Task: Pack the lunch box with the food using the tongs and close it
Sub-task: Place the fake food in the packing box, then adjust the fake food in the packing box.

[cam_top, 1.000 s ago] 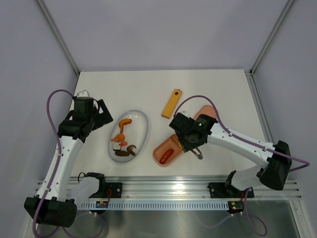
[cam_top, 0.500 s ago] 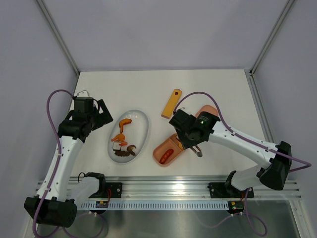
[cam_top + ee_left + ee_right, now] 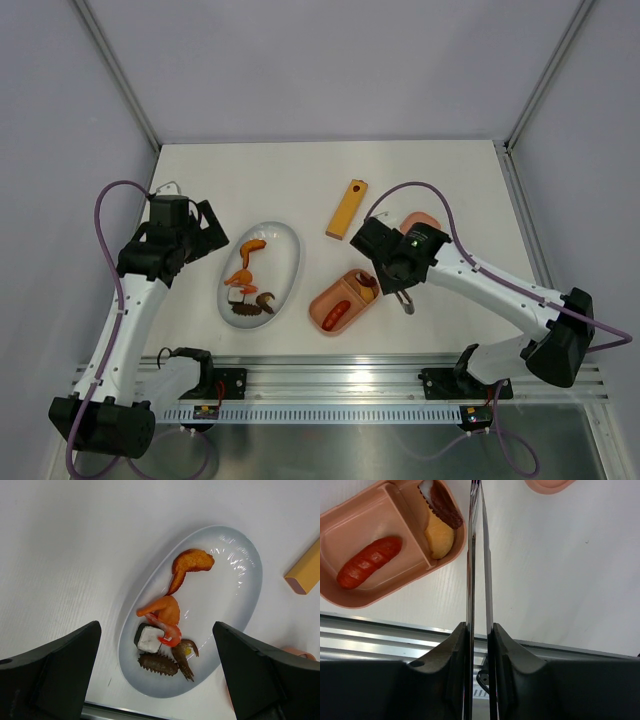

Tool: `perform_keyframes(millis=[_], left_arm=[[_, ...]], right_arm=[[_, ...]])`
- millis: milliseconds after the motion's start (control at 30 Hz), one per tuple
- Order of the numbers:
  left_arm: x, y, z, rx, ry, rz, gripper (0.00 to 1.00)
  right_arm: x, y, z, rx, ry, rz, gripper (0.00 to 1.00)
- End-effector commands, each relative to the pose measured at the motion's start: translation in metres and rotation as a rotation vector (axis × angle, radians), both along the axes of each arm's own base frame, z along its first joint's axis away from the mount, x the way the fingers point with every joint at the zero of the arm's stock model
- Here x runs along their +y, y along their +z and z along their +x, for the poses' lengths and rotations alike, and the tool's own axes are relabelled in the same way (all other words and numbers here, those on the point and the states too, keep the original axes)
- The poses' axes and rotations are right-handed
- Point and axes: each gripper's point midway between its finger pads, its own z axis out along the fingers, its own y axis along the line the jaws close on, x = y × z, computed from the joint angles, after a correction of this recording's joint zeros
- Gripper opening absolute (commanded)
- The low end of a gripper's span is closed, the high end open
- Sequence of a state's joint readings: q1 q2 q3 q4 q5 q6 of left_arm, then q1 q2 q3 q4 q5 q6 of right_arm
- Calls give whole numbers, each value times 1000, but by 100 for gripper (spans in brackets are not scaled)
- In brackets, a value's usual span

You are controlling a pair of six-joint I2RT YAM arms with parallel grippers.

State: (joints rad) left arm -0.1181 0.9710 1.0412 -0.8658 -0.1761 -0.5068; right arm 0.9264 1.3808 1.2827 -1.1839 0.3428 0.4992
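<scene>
The pink lunch box [image 3: 340, 303] lies right of the plate; its left compartment holds a red sausage [image 3: 369, 562], and its right one holds a yellow piece [image 3: 440, 541] and a dark-and-white piece [image 3: 441, 504]. The pink lid [image 3: 426, 220] shows partly behind my right arm. My right gripper [image 3: 479, 630] is shut on the thin metal tongs [image 3: 471, 555], whose arms nearly meet and run past the box's right edge. In the top view it [image 3: 397, 283] hangs just right of the box. More food [image 3: 162, 611] lies on the white plate [image 3: 235, 580]: orange pieces, a dark-and-white cube, brown curls. My left gripper [image 3: 157, 667] hovers open above it.
A yellow-orange flat bar [image 3: 346, 208] with a hole lies behind the lunch box. A metal rail [image 3: 340, 380] runs along the table's near edge by the arm bases. Grey walls close in the table at the back and both sides.
My right arm has shifted right and back off the lunch box, so the box's right compartment shows. The tongs' arms have been squeezed closer together. The left arm has not moved.
</scene>
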Motion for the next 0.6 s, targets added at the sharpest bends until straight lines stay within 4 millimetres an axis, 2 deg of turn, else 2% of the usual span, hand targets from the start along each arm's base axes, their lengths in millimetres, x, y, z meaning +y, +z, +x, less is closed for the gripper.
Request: perform_keyframes(millis=[0,167,567], left_arm=[[-4,13,12,-56,-7,-27,99],[-5,12,12,-56,-7,-34,99],[-4,10,12,-50,-2,-30,99]], right_arm=[[-14,1,1,-17,-55,-12,29],[-9,-9,-8,39,-17,3,24],[1,-7,-14,71,38,46,17]])
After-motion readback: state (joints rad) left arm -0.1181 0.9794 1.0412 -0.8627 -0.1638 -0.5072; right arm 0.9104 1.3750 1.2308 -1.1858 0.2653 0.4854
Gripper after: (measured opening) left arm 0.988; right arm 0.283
